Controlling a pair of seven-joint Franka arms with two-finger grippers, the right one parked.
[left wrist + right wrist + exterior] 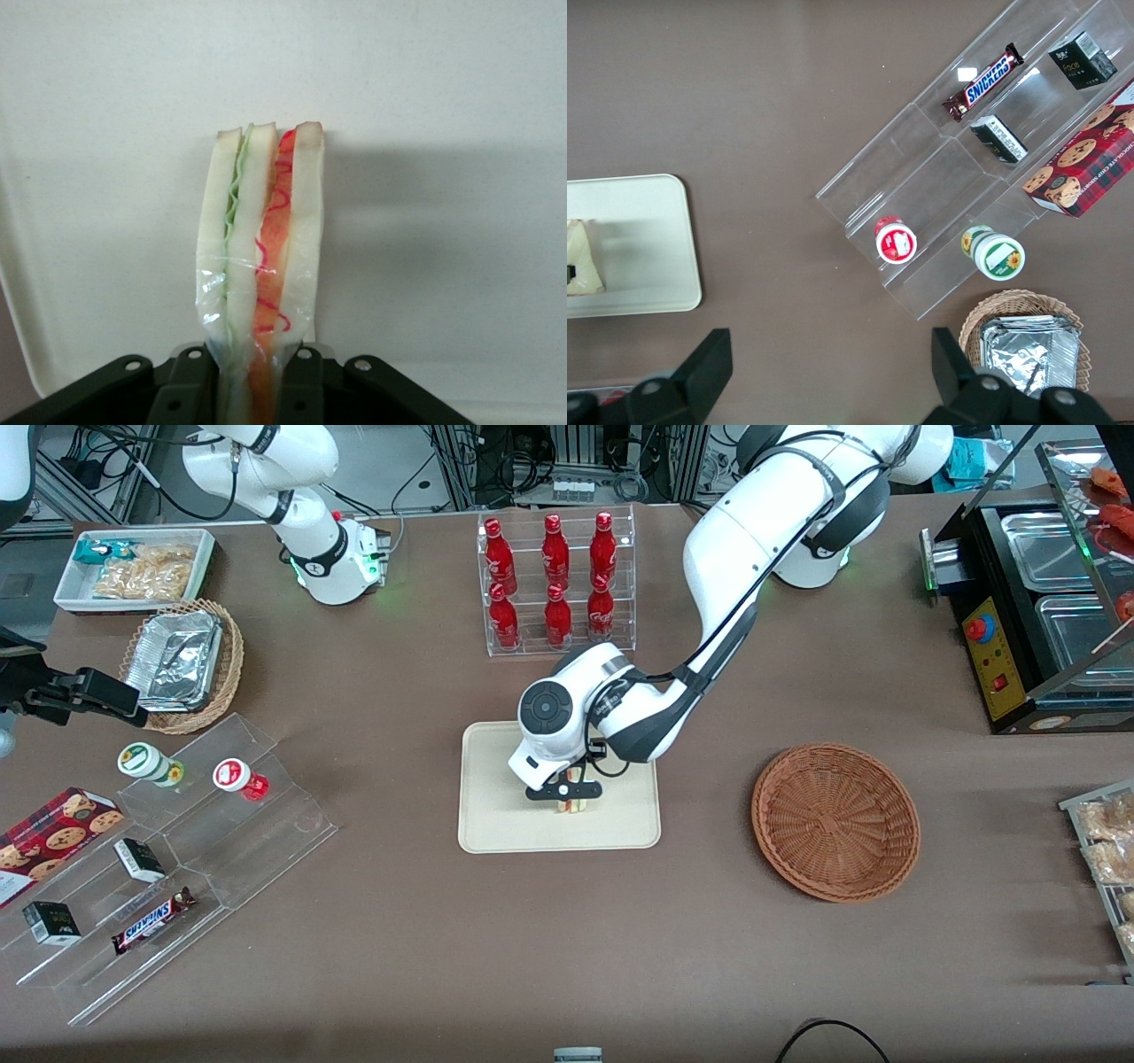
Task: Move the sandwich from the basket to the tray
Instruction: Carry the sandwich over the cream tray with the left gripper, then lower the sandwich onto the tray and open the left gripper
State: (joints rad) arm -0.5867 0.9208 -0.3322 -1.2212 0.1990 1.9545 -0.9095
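Observation:
My left gripper is over the middle of the cream-beige tray, shut on the sandwich. In the left wrist view the sandwich stands on its edge between the fingers, with white bread, green and pink-orange layers and clear wrap, and the tray surface fills the view close beneath it. In the right wrist view the sandwich shows on the tray. The reddish-brown wicker basket is empty, toward the working arm's end of the table.
A clear rack of red bottles stands farther from the front camera than the tray. Toward the parked arm's end are a clear stepped stand with snacks and cups, a tan basket with foil trays and a white snack bin. A black food warmer stands at the working arm's end.

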